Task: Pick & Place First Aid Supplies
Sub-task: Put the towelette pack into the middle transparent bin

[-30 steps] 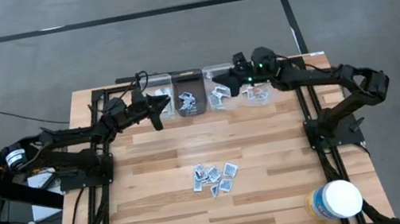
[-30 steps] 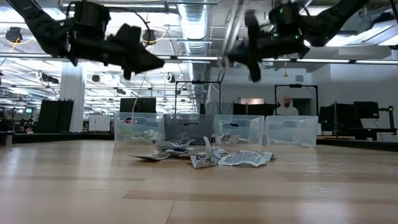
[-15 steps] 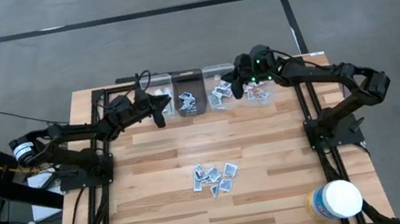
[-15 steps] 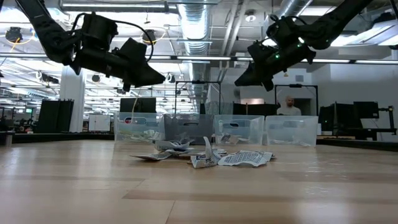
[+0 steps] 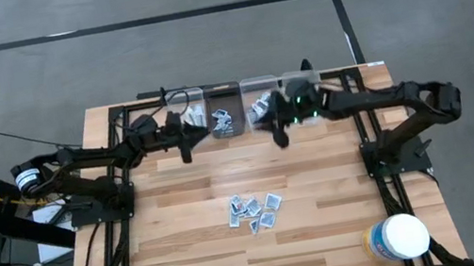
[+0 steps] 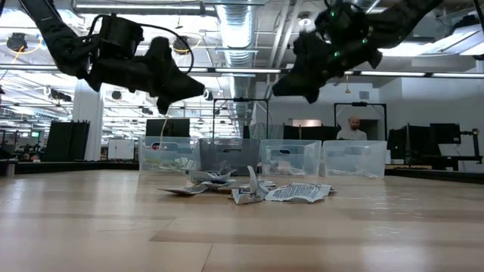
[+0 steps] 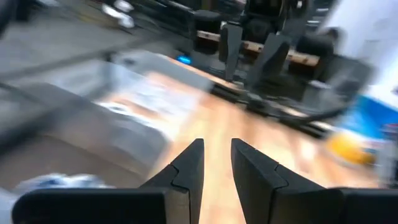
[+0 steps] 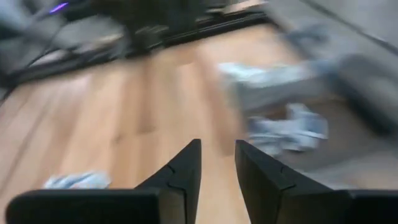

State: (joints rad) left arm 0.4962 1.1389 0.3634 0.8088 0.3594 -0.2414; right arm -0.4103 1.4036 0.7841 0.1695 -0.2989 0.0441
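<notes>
Several first aid packets (image 5: 254,210), small, flat, white-grey with blue print, lie in a loose pile mid-tabletop (image 5: 188,246), some overlapping. More packets sit in the clear bins (image 5: 225,116) lined along the far edge; in the low view four bins show side by side. Left end effector (image 5: 186,150) hangs above the tabletop just before the bins, fingers slightly parted, empty. Right end effector (image 5: 281,135) hovers likewise near the bins, fingers slightly parted, nothing between them. White tub (image 5: 399,237) stands at the near right corner.
</notes>
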